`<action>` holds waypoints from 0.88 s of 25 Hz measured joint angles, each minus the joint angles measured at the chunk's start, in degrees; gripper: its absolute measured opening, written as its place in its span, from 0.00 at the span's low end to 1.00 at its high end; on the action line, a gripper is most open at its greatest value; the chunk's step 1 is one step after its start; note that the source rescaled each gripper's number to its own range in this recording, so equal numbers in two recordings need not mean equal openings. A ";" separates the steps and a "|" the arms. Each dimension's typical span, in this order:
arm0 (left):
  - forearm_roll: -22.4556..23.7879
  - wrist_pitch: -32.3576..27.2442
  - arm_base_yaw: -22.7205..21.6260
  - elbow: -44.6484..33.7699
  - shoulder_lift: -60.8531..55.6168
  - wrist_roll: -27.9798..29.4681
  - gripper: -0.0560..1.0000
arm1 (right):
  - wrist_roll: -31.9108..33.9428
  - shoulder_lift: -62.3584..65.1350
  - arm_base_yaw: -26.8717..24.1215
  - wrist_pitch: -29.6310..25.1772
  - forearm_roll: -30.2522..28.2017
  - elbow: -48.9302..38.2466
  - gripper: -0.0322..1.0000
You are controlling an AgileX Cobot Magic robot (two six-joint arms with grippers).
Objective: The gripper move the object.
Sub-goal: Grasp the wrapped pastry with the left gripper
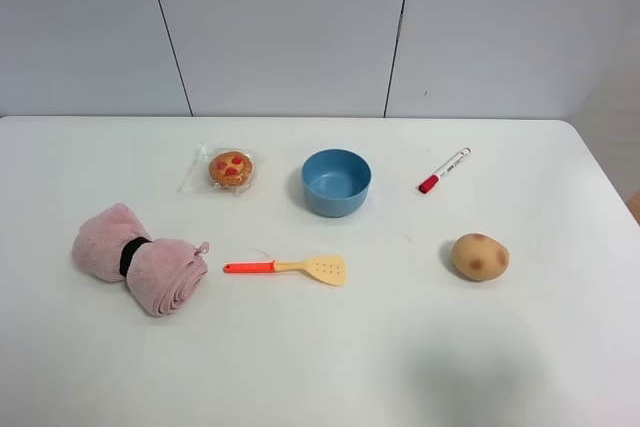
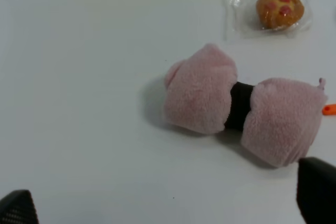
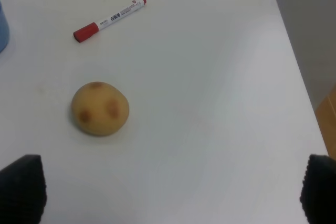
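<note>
The object is a small round orange-brown cookie [image 1: 231, 169] with red spots in a clear crinkly wrapper. It lies on the white table left of the blue bowl [image 1: 336, 182]. It also shows in the left wrist view [image 2: 279, 9], beyond the pink towel. My left gripper [image 2: 165, 203] is open and empty, well short of the cookie, with the towel between them. My right gripper [image 3: 170, 195] is open and empty, near the potato and far from the cookie. Neither arm shows in the exterior high view.
A rolled pink towel [image 1: 138, 259] with a black band lies at the left, also in the left wrist view [image 2: 241, 103]. An orange-handled spatula [image 1: 288, 268] lies in the middle. A tan potato [image 1: 479, 256] [image 3: 100, 108] and a red-capped marker [image 1: 443, 170] [image 3: 109, 20] lie at the right.
</note>
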State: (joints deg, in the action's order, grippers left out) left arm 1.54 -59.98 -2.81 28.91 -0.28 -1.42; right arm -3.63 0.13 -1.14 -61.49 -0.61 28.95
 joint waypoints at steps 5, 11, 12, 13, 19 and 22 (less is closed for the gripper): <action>0.00 0.00 0.00 0.00 0.00 0.00 1.00 | 0.00 0.00 0.00 0.00 0.00 0.00 1.00; 0.00 0.00 0.00 0.00 0.00 0.00 1.00 | 0.00 0.00 0.00 0.00 0.00 0.00 1.00; 0.00 0.00 0.00 0.00 0.00 0.00 1.00 | 0.00 0.00 0.00 0.00 0.00 0.00 1.00; 0.00 0.00 0.00 0.00 0.00 0.00 1.00 | 0.00 0.00 0.00 0.00 0.00 0.00 1.00; 0.00 0.00 0.00 0.00 0.00 0.00 1.00 | 0.00 0.00 0.00 0.00 0.00 0.00 1.00; 0.00 0.00 0.00 0.00 0.00 -0.05 1.00 | 0.00 0.00 0.00 0.00 0.00 0.00 1.00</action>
State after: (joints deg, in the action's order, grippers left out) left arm 1.54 -59.98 -2.81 28.91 -0.28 -1.47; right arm -3.63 0.13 -1.14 -61.49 -0.61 28.95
